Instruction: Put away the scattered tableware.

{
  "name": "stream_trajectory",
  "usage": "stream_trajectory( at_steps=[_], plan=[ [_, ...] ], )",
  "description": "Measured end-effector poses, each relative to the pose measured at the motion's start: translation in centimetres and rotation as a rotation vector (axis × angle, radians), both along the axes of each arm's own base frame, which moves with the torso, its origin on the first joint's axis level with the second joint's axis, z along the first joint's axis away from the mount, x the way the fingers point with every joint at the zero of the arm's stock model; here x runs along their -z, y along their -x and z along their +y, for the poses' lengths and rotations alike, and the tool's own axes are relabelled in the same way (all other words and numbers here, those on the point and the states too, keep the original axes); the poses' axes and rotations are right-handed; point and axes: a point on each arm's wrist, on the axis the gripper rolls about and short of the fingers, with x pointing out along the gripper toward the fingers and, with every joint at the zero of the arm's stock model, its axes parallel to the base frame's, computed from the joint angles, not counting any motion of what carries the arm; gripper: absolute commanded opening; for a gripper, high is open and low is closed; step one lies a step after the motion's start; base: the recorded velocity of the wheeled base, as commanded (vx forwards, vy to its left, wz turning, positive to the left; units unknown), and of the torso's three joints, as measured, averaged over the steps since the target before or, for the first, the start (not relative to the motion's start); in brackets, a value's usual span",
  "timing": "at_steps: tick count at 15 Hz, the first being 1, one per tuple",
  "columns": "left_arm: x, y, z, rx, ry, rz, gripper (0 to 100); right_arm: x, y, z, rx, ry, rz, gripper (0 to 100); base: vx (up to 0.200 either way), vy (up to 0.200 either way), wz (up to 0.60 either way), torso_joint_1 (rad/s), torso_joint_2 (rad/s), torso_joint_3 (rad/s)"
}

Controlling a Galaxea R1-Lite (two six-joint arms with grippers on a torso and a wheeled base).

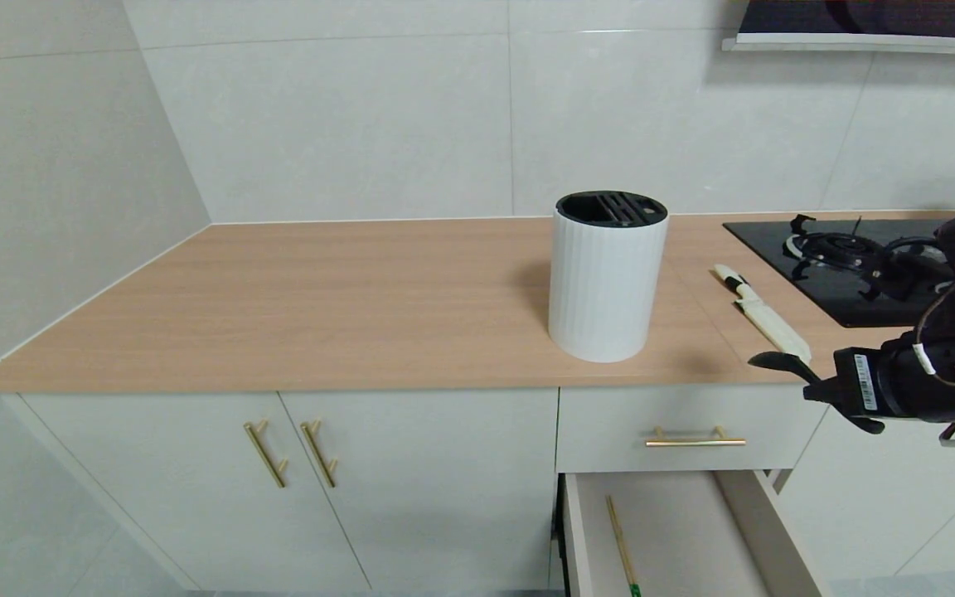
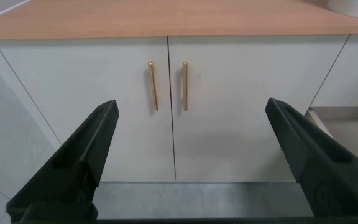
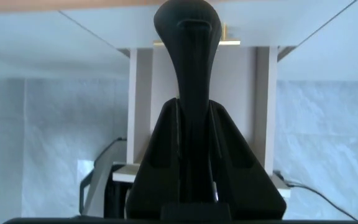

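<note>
The knife [image 1: 761, 316] is lying flat on the wooden countertop [image 1: 320, 298], just to the right of the white ribbed holder [image 1: 608, 282] and apart from it. Its length is running from the back of the counter toward the front edge, with the pale blade end pointing forward. The holder is standing upright, its black slotted top facing up.

Below the holder and to its right, the lower drawer [image 1: 573, 531] is standing pulled out, and chopsticks [image 1: 620, 543] are lying lengthwise on its floor near its left wall. Directly above it, a second drawer with a gold bar handle [image 1: 695, 440] is sitting closed.

The right gripper [image 1: 763, 359] is hanging at the counter's front edge to the right of the holder, close to the near end of the knife. It is not touching the knife. In the right wrist view its jaws are pressing together with a black object between them [image 3: 188, 25].

The left gripper [image 2: 191, 107] is sitting low, facing the double cabinet doors [image 2: 229, 112] below and to the left of the holder. Its jaws are standing wide apart and holding nothing.

A black gas hob [image 1: 846, 265] is occupying the counter further right of the holder, beyond the knife.
</note>
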Motion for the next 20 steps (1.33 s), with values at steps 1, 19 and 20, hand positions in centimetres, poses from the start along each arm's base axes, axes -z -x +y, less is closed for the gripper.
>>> stream_trajectory(
  at_steps=[1, 19, 20],
  plan=[
    [0.0, 0.0, 0.0, 0.000, 0.000, 0.000, 100, 0.2, 0.0, 0.1, -0.003, 0.003, 0.007, 0, 0.000, 0.000, 0.00, 0.000, 0.00, 0.000],
    [0.0, 0.0, 0.0, 0.000, 0.000, 0.000, 100, 3.0, -1.9, 0.6, -0.005, 0.033, 0.112, 0, 0.000, 0.000, 0.00, -0.133, 0.33, 0.201],
    [0.0, 0.0, 0.0, 0.000, 0.000, 0.000, 100, 3.1, -1.9, 0.6, -0.005, 0.033, 0.114, 0, 0.000, 0.000, 0.00, -0.149, 0.49, 0.305]
  ],
)
